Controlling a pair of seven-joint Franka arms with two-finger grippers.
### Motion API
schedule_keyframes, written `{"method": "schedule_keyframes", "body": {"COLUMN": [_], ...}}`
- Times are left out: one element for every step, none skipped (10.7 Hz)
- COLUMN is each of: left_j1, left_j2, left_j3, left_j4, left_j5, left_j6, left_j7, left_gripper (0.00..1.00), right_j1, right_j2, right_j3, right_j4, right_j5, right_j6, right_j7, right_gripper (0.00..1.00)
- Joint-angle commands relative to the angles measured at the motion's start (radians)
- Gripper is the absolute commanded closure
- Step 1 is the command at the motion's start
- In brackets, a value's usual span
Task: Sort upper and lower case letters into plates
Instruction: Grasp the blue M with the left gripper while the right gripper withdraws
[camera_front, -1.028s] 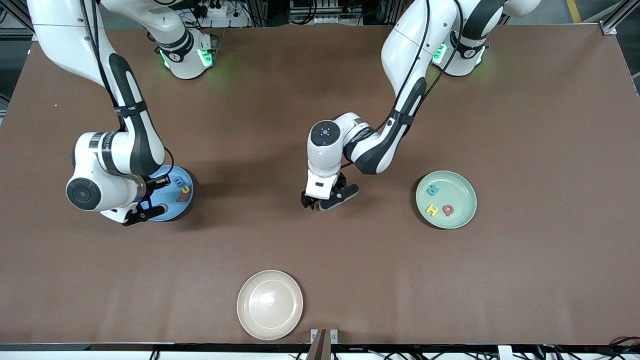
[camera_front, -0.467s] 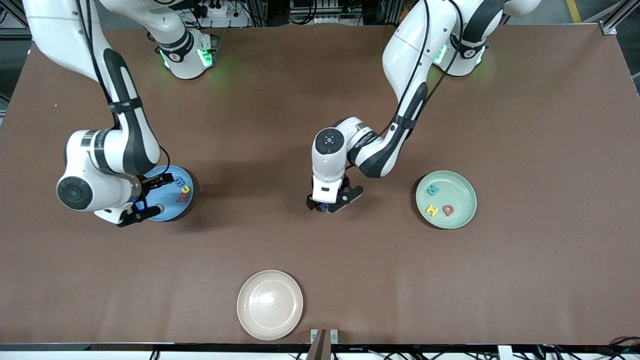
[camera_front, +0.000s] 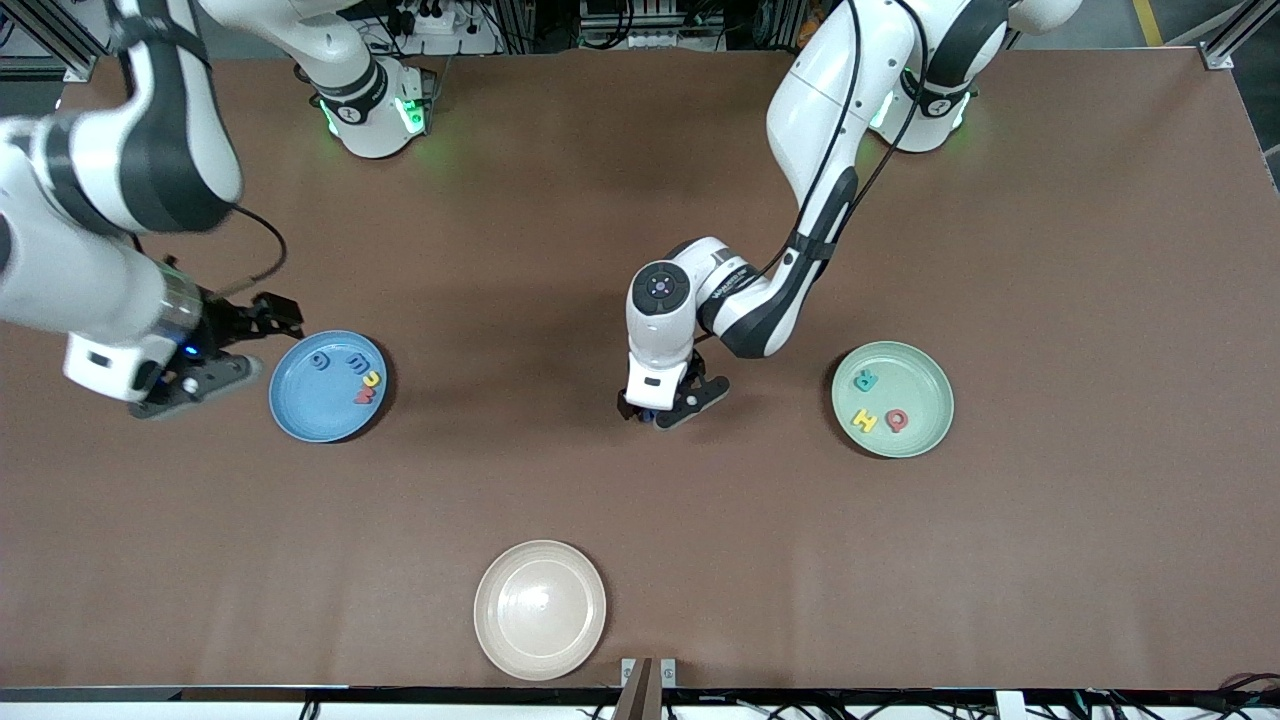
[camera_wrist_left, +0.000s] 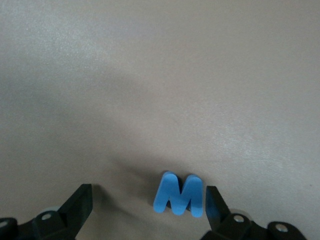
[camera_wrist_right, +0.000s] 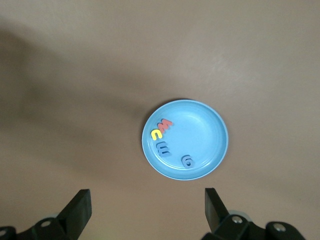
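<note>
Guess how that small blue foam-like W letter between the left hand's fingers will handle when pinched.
The small blue W letter looks thick, matte and stiff, so probably it's light and won't flop. It lies flat on the brown table, so unlikely to roll. One finger sits closer, so it may slide sideways first.

From across the worktop, the blue letter (camera_wrist_left: 179, 194) under the left gripper (camera_front: 668, 405) is nearly all hidden by the wrist. In both wrist views the picture's edge cuts off the gripper bodies. The right arm's upper part runs out of the front view.
</note>
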Motion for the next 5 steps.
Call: {"method": "schedule_keyframes", "body": {"left_j1": [-0.002, -0.002, -0.003, -0.003, -0.008], "left_j2": [0.027, 0.032, 0.055, 0.081, 0.096], "left_j3": [0.005, 0.005, 0.003, 0.003, 0.003], "left_j4": [0.056, 0.067, 0.082, 0.116, 0.134], "left_j5": [-0.033, -0.031, -0.033, -0.033, -0.033], "left_j6": [-0.015, -0.010, 0.001, 0.002, 0.001], "left_j7": [0.080, 0.105, 0.128, 0.129, 0.129], "left_gripper": [0.00, 0.00, 0.00, 0.00, 0.00], "right_j1": [-0.055, -0.069, -0.090, -0.093, -0.098], "right_j2": [-0.032, -0.032, -0.032, -0.030, -0.027], "right_j3": [0.013, 0.013, 0.015, 0.015, 0.015], "right_j4": [0.084, 0.119, 0.121, 0.119, 0.121], "right_j5": [0.006, 0.004, 0.006, 0.007, 0.007], "right_j6": [-0.097, -0.137, -0.144, -0.149, -0.139], "right_j7": [0.005, 0.011, 0.011, 0.010, 0.010], "right_gripper": [0.00, 0.00, 0.00, 0.00, 0.00]}}
